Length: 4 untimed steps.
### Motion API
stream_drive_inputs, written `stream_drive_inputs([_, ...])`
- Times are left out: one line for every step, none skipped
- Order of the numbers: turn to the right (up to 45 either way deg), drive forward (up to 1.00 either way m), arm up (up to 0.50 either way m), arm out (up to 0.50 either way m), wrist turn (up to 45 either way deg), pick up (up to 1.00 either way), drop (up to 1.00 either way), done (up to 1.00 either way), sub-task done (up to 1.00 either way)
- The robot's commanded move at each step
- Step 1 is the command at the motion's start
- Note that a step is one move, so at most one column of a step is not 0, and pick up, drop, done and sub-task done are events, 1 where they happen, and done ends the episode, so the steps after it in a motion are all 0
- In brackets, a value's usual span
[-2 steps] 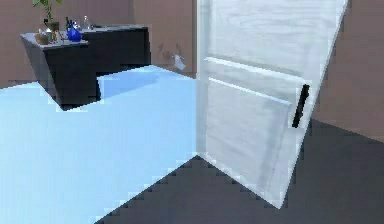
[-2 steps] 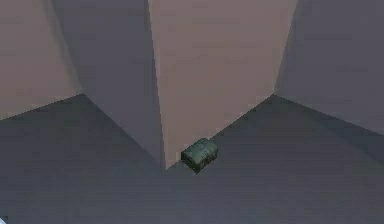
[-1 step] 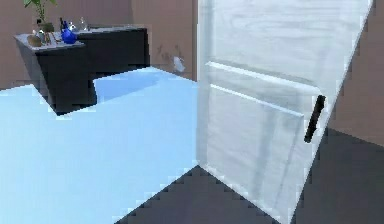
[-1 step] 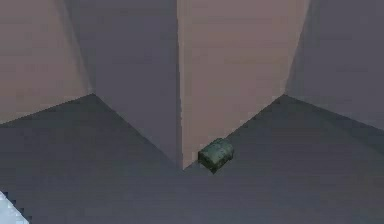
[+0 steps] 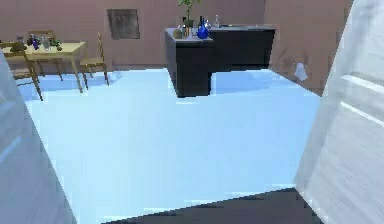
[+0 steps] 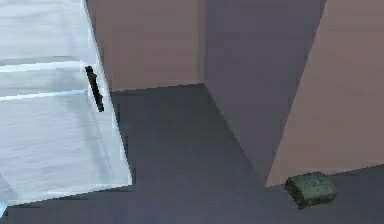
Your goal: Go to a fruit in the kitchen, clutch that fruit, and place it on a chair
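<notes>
Fruit cannot be told yet, perhaps among small blobs (image 5: 40, 43) on the yellow surface (image 5: 58, 53) at 10 o'clock, where a chair (image 5: 95, 62) stands close for sitting, or on the dark surface (image 5: 215, 55) at 12 o'clock; the fingers' state I cannot tell.

A pale blue floor (image 5: 170, 130) runs to pinkish-brown walls (image 5: 300, 25), where a framed picture (image 5: 124, 23) hangs. A dark L-shaped counter (image 5: 215, 60) stands by the far wall, and a wooden table (image 5: 45, 55) stands at the forward view's left. White door panels (image 5: 350, 120) frame both edges. In the arm side view, a white door (image 6: 50, 120) with a dark handle (image 6: 93, 88) stands over a dark grey floor (image 6: 180, 140). A small dark green block (image 6: 312, 188) lies beside a pink wall (image 6: 340, 80).
</notes>
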Motion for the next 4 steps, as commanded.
stream_drive_inputs([0.0,1.0,0.0,0.0,0.0,0.0,0.0,0.0,0.0])
stream_drive_inputs([-6.0,0.0,0.0,0.0,0.0,0.0,0.0,0.0,0.0])
stream_drive_inputs([0.0,0.45,0.0,0.0,0.0,0.0,0.0,0.0,0.0])
stream_drive_inputs([-30.0,0.0,0.0,0.0,0.0,0.0,0.0,0.0,0.0])
